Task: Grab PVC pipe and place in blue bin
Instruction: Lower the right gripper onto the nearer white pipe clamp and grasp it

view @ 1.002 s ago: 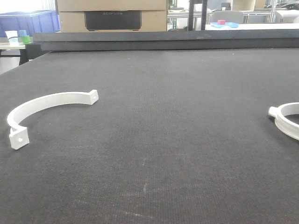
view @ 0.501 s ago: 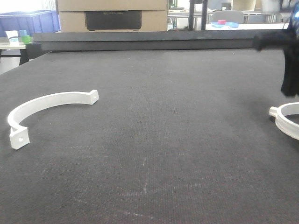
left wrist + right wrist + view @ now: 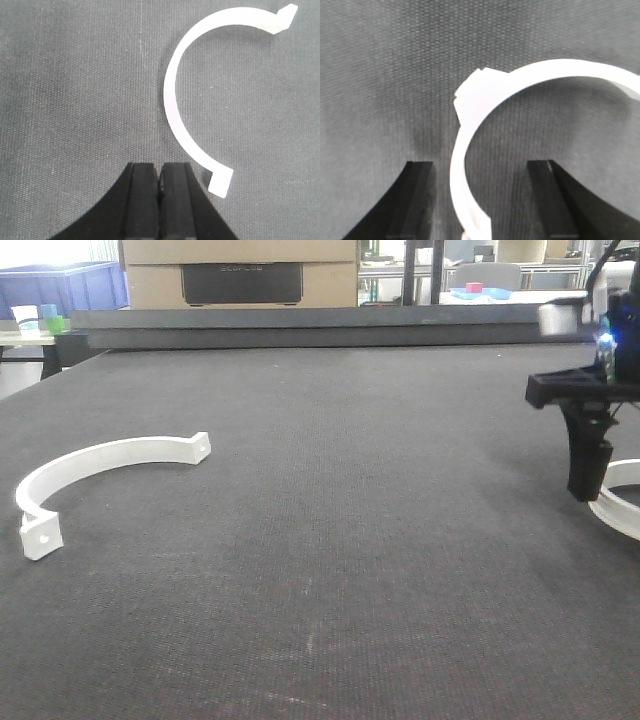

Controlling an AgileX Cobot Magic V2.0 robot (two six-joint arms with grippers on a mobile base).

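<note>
Two white curved PVC pipe pieces lie on the dark mat. One PVC piece (image 3: 100,455) is at the left; in the left wrist view this piece (image 3: 172,100) curves just ahead and right of my shut left gripper (image 3: 160,172), which holds nothing. The other PVC piece (image 3: 622,502) is at the right edge. My right gripper (image 3: 590,475) hangs over its left end and is open; in the right wrist view the right gripper (image 3: 481,167) has this piece's band (image 3: 462,165) between its fingers, untouched. A blue bin (image 3: 65,285) stands far back left.
A raised black ledge (image 3: 300,328) borders the mat's (image 3: 350,540) far side. Behind it stand a cardboard box with a black unit (image 3: 240,275) and, at the far left, small cups (image 3: 40,318) on a side table.
My right arm has come into the front view from the upper right and dropped down toward the right PVC piece. Both PVC pieces have stayed put.
</note>
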